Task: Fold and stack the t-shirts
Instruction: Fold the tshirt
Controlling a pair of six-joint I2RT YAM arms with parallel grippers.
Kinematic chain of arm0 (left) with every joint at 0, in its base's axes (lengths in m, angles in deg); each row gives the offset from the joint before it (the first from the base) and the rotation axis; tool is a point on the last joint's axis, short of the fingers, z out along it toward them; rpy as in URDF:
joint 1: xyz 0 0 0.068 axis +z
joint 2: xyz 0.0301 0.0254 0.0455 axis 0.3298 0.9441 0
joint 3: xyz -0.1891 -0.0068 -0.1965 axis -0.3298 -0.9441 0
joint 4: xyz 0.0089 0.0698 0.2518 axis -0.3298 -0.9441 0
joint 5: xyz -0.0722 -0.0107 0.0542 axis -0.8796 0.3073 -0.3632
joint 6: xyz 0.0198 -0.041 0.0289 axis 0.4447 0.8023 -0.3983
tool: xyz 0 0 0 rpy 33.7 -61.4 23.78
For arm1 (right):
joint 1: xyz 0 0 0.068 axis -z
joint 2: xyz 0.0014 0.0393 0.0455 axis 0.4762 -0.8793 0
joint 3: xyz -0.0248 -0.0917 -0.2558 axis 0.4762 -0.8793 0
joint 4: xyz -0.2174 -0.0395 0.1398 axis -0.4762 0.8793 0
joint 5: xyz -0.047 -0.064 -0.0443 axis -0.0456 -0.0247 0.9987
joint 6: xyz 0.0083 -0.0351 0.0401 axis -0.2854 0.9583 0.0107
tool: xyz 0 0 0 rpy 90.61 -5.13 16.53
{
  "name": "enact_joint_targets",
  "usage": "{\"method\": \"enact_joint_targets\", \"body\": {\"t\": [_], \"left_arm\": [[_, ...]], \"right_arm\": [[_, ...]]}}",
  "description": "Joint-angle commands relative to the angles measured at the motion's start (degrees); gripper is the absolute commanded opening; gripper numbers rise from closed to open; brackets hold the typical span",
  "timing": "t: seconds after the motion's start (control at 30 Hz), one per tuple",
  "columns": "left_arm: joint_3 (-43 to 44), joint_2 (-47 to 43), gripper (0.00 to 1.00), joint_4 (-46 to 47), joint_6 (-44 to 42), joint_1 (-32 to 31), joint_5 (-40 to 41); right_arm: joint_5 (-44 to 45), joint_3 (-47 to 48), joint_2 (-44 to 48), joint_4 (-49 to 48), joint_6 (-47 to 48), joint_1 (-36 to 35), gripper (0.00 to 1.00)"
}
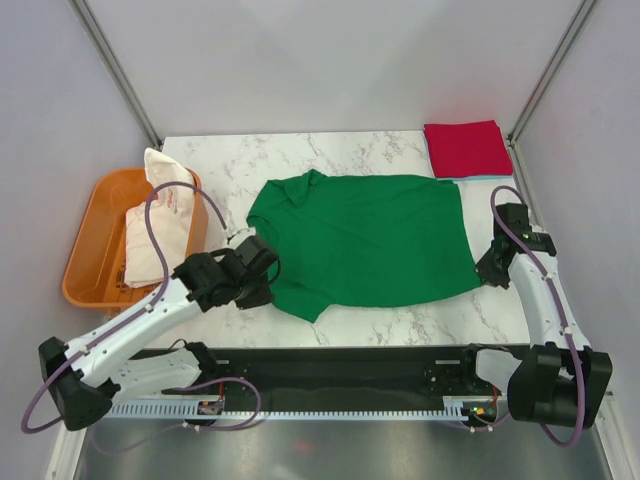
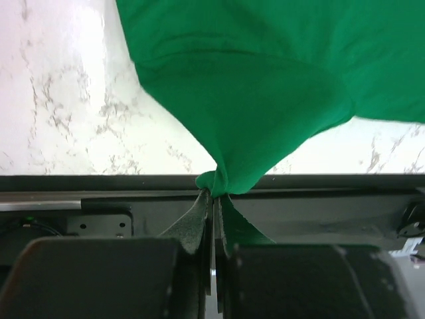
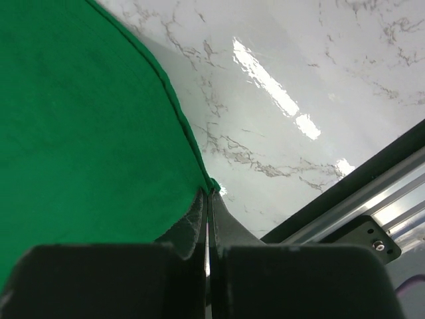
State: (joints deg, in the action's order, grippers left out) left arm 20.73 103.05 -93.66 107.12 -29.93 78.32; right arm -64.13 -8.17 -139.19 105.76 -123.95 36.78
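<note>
2 grips: left end effector (image 2: 214, 191) is pinching the green t-shirt (image 1: 370, 235) at 8 o'clock, right end effector (image 3: 208, 193) at 4 o'clock. Guessing the fold's starting, probably needing a matched lift.

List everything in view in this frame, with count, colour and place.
green tee: one, bright green, spread flat mid-table
red tee: one, red, folded at the far right corner
blue tee: one, pale blue, only an edge showing under the red tee
white tee: one, white with red print, bunched in the tub
tub: one, orange, left of the table
table: one, white marble
left gripper: one, black, shut on the green tee's near left part
right gripper: one, black, shut on the green tee's right corner
</note>
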Motion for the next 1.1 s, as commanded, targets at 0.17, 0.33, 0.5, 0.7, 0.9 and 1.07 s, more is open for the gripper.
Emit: {"method": "enact_joint_targets", "body": {"t": [0.17, 0.33, 0.5, 0.7, 0.9, 1.07], "left_arm": [[12.4, 13.52, 0.02, 1.81, -10.15, 6.99, 4.57], [17.68, 21.07, 0.02, 3.66, -16.22, 13.67, 3.33], [24.89, 29.25, 0.02, 4.8, -21.41, 17.63, 0.88], [31.74, 38.83, 0.02, 5.59, -24.84, 21.67, 0.44], [37.37, 45.86, 0.02, 5.86, -27.22, 23.7, 0.96], [40.62, 49.73, 0.02, 6.21, -28.36, 25.54, 0.96]], "right_arm": [[-2.92, 9.95, -8.94, -10.42, 3.47, -0.25, 0.0], [-8.8, 11.54, -15.45, -15.71, 4.08, -0.25, 0.0], [-8.11, 16.8, -23.01, -17.47, 6.19, -0.25, 0.0], [-8.11, 21.9, -30.14, -18.17, 6.72, -0.25, 0.0], [-5.12, 25.51, -35.41, -18.09, 6.46, -0.25, 0.0], [-5.91, 27.45, -39.36, -18.35, 6.19, -0.16, 0.0]]}}
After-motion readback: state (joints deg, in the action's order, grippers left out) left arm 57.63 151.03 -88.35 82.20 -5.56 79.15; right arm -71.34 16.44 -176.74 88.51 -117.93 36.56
